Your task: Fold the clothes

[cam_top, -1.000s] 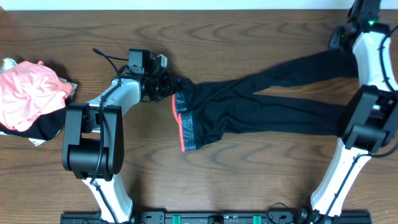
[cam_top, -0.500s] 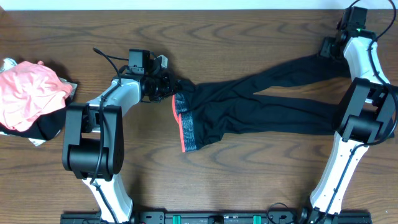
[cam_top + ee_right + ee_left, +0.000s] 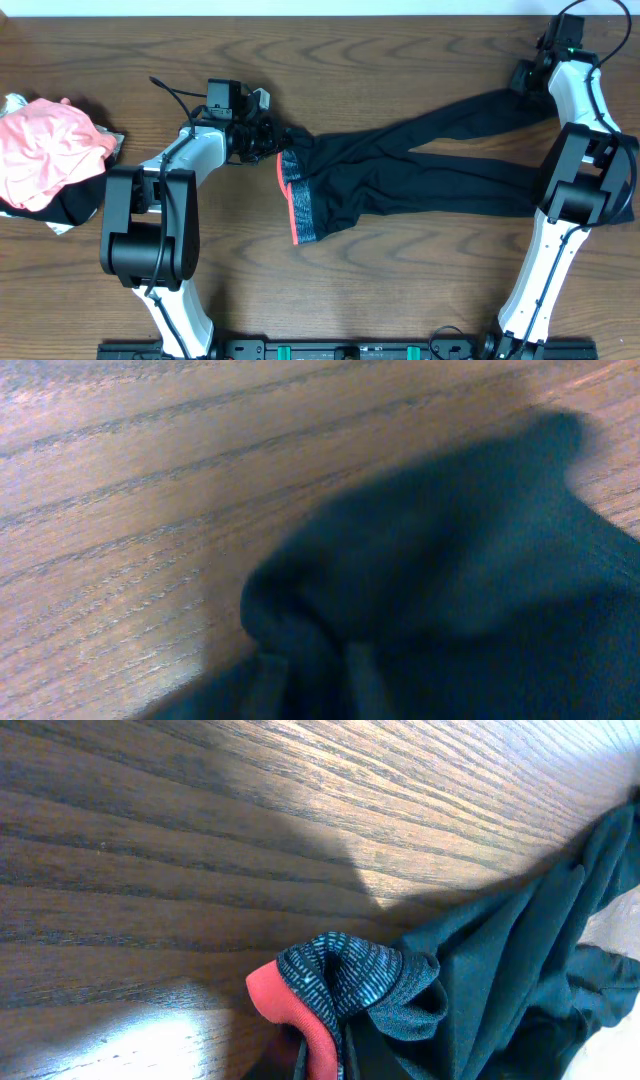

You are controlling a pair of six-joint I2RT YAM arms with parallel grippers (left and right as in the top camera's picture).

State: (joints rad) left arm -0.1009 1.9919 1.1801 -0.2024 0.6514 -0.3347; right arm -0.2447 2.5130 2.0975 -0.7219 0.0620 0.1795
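Note:
The clothes, black leggings, lie across the table with both legs running right. The grey waistband with its coral edge faces left. My left gripper is shut on the waistband's upper corner. In the left wrist view the coral edge and patterned band bunch up at the left gripper. My right gripper sits at the end of the upper leg, far right. In the right wrist view black leg fabric is gathered into the right gripper, which is closing on it.
A heap of pink and black garments lies at the table's left edge. The table's back edge runs well behind the left gripper and nearer the right one. The arm bases stand along the front edge.
My right gripper moved down onto the upper leg's end and is closing on it. The left arm and the waistband have not moved.

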